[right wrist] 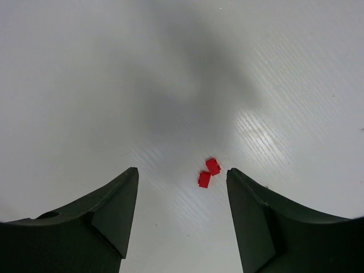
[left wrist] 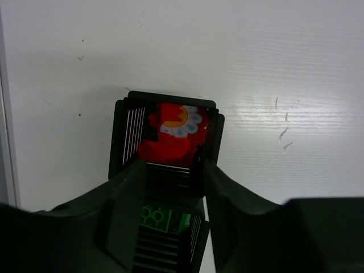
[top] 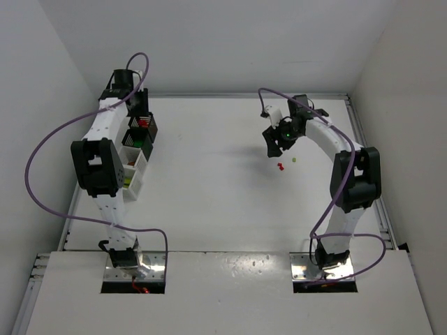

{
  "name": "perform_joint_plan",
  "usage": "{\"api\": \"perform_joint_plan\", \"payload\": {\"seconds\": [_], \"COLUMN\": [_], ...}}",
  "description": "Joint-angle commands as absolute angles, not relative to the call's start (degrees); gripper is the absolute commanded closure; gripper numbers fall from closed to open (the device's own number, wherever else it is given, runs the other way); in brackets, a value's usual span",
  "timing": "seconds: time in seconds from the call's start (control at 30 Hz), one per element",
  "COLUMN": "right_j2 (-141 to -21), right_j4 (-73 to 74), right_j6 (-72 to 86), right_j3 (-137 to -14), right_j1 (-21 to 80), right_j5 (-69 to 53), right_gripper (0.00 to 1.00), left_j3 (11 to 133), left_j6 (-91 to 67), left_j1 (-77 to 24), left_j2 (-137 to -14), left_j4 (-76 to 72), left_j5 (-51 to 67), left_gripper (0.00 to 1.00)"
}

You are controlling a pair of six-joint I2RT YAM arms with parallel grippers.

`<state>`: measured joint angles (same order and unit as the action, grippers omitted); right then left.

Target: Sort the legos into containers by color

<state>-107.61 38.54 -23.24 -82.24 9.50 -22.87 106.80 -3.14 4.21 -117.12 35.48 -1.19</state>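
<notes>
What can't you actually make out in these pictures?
White bins, top view: contents too small, partly under the left arm.
Second black bin, left wrist view: mostly behind the left gripper, cut by the bottom edge.
Yellow-green lego, top view: a speck, shape unreadable.

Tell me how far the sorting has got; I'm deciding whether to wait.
Partly done. The far black bin already holds a red block, and the next black bin a green brick. In hand: nothing gripped; the open right gripper hangs above two red legos on the table. Left to do: those two and a yellow-green lego beside them. The left gripper is open over those bins.
</notes>
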Motion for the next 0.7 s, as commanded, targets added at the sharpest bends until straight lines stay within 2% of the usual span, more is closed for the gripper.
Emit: {"api": "perform_joint_plan", "payload": {"seconds": [0.0,0.07,0.23,0.37,0.47,0.67], "right_j2": [-105.29,-104.77,-103.54,-103.01,-103.54,-106.44], "right_j4": [35.87,35.86,32.89,28.84,26.81,26.81], "right_j6": [-21.97,-21.97,-22.5,-22.5,-20.93,-18.37], "right_j3": [-81.57,-80.95,-76.3,-72.6,-71.89,-72.51], "right_j1": [8.79,8.17,6.25,4.05,2.29,1.23], "right_j5": [-19.61,-18.9,-13.55,-7.92,-3.53,-2.37], "right_gripper": [0.36,0.36,0.41,0.45,0.48,0.49], "left_j3": [109.42,109.42,107.41,100.31,97.83,94.49], "left_j6": [-3.69,-3.16,-4.48,-3.87,-2.72,-2.11], "left_j1": [4.92,5.45,6.59,5.98,3.26,1.58], "left_j2": [-116.98,-116.37,-110.94,-104.34,-98.89,-96.24], "left_j4": [35.86,36.39,35.17,30.51,30.5,30.5], "left_j5": [-1.41,-0.27,6.67,15.36,15.38,14.85], "left_gripper": [0.48,0.42,0.42,0.42,0.42,0.42]}}
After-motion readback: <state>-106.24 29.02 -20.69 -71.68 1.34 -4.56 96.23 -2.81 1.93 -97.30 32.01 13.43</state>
